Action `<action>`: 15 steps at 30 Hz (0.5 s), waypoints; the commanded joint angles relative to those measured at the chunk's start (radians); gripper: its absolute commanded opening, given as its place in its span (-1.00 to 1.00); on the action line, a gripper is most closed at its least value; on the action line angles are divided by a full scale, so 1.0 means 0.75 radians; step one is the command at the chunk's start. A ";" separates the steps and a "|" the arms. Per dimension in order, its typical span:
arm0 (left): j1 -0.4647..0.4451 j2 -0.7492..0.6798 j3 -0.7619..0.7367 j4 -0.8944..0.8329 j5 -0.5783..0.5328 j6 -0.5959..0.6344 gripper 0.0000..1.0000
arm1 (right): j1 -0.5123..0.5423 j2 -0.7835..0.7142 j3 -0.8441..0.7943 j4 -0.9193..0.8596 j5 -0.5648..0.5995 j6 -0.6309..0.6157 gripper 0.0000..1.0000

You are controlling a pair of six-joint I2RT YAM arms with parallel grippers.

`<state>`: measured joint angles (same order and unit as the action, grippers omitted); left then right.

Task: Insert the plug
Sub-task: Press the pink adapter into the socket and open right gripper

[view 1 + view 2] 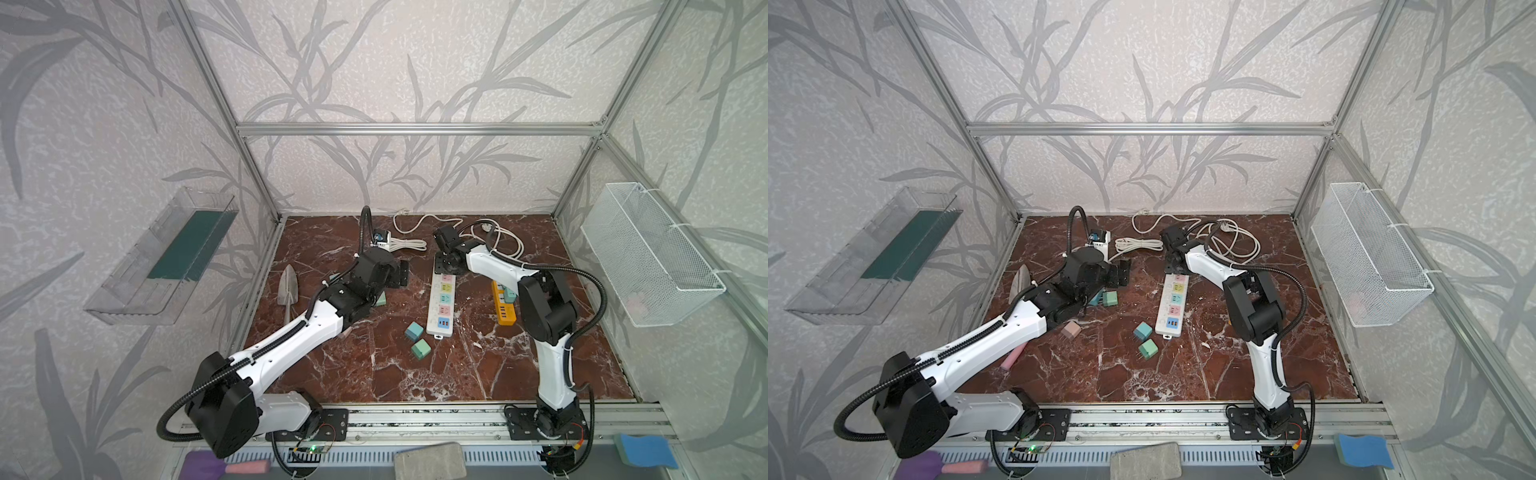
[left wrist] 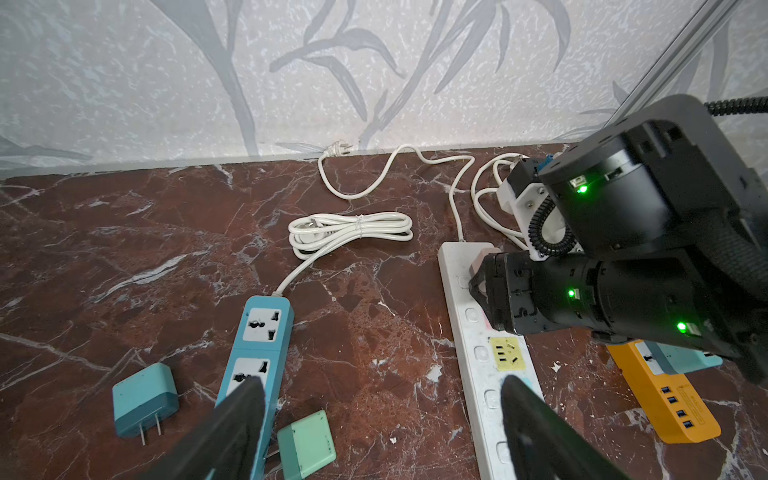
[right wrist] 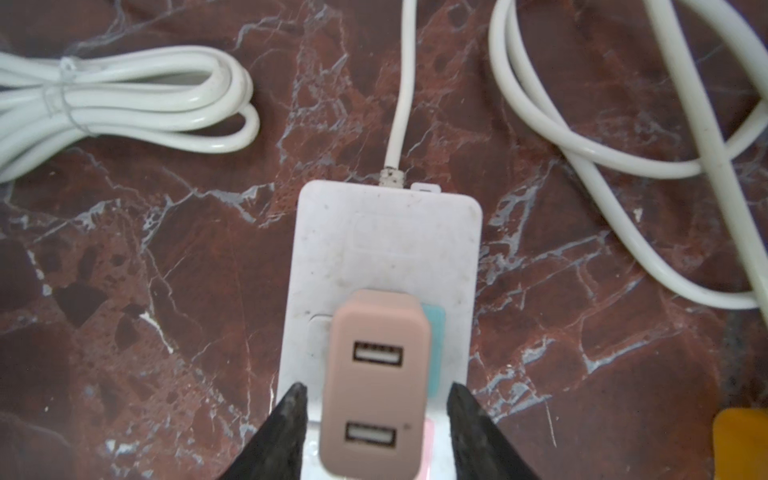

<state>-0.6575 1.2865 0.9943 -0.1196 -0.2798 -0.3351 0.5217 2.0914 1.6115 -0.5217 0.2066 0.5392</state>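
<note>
Directly between the parted fingers of the right gripper (image 3: 377,392) stood the pink USB charger plug (image 3: 374,374), with a gap on either side, so nothing was gripped. It sat on the end socket of the white power strip (image 3: 386,237), long axis running along the strip toward its cord (image 3: 401,91). The left gripper (image 2: 380,384) — wide open, empty — hung well apart.

Between your right end effector's (image 3: 376,387) black fingers (image 3: 274,436) you see a dusty-pink plug (image 3: 374,395) on a white power strip (image 3: 386,241) with pastel patches. Under the end effector, the counter (image 3: 166,249) is red-brown marble, veined white. Ahead of it the cables (image 3: 124,95) are white; off to one side, a second strip (image 3: 744,449) is orange.
</note>
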 commanded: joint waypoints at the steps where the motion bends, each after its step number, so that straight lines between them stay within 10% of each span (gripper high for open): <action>1: 0.007 -0.040 -0.026 0.045 -0.035 -0.026 0.77 | -0.009 -0.110 0.045 -0.062 -0.007 -0.047 0.15; 15: 0.009 0.001 -0.016 0.031 -0.019 -0.024 0.77 | -0.121 -0.091 0.160 -0.126 -0.066 -0.138 0.13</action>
<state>-0.6559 1.2831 0.9821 -0.1009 -0.2855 -0.3351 0.4358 2.0163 1.7065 -0.5659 0.1757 0.4610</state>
